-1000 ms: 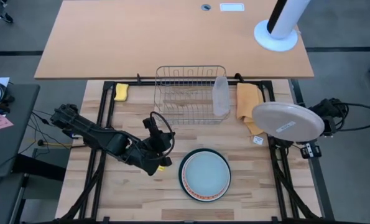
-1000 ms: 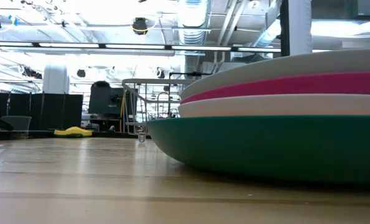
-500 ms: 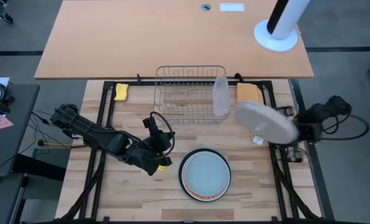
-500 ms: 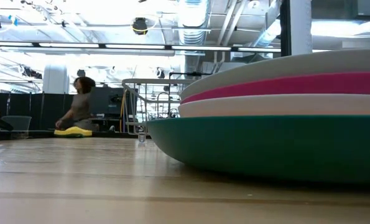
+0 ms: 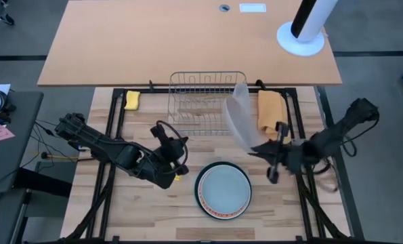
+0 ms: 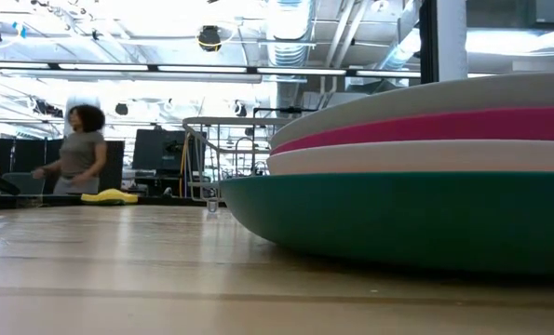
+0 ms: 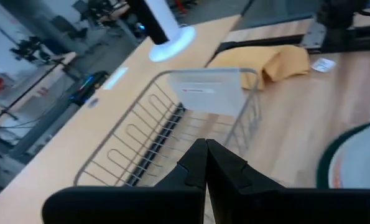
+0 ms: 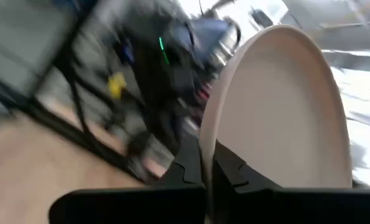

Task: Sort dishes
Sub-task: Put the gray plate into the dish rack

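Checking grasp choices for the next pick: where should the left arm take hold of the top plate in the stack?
By its rim on the side nearest the left gripper, coming in low from the left. The top plate lies flat and nested, so only its flared lip overhangs the magenta plate, leaving room for one of the fingers underneath. The right gripper holds another plate.
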